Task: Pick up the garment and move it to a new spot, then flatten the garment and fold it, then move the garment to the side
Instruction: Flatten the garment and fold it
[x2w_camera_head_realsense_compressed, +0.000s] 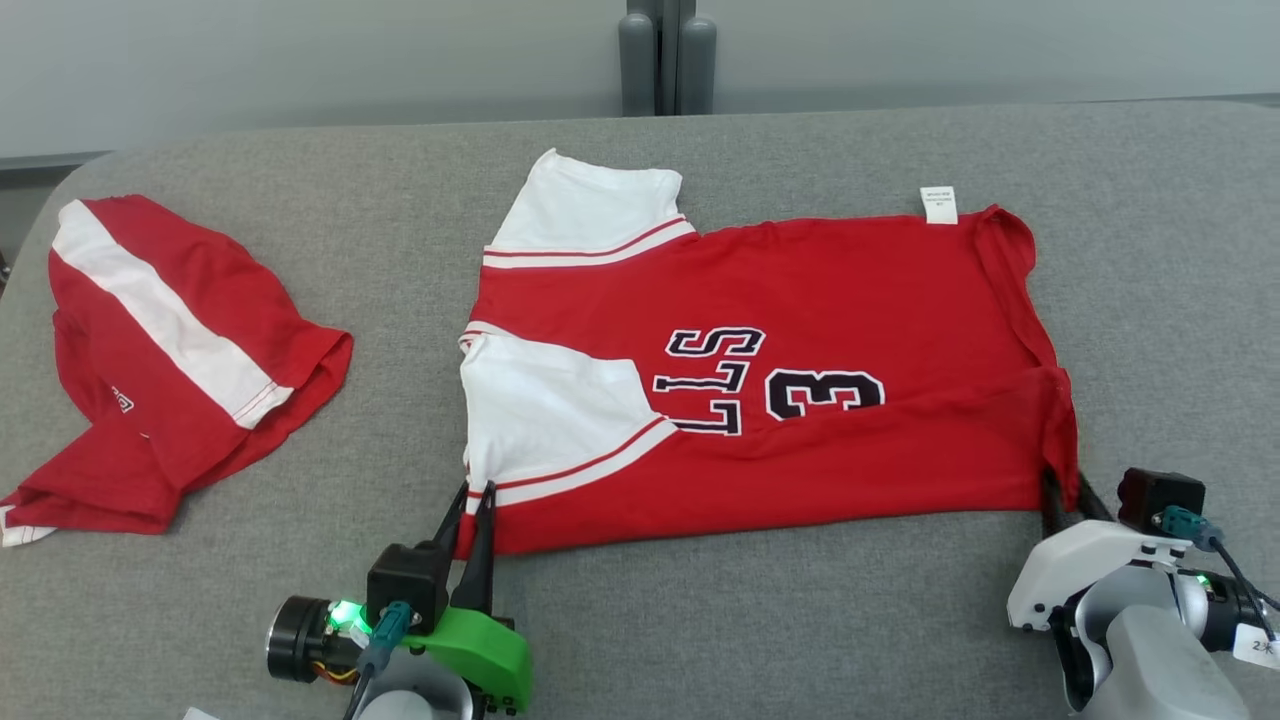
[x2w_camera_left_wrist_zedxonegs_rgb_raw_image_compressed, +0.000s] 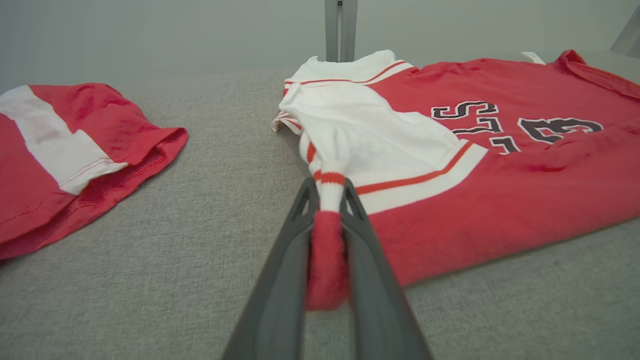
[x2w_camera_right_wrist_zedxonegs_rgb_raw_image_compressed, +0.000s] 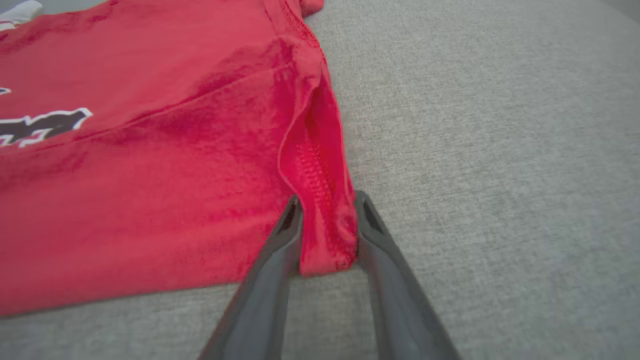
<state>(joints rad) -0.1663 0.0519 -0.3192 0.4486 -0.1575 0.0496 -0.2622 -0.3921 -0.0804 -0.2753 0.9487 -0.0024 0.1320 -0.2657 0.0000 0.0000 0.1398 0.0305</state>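
On the grey fabric counter (x2w_camera_head_realsense_compressed: 800, 620), the red garment (x2w_camera_head_realsense_compressed: 800, 330) lies half folded; left claw (x2w_camera_left_wrist_zedxonegs_rgb_raw_image_compressed: 329, 184) pinches its near white-sleeve corner, right claw (x2w_camera_right_wrist_zedxonegs_rgb_raw_image_compressed: 327, 200) pinches its near hem corner.

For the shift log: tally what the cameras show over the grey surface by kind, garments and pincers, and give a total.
Garments: 2 (numbered jersey in the middle, crumpled garment at the left)
Pincers: 2 (left pincer and right pincer, each shut on the numbered jersey's near edge)
Total: 4
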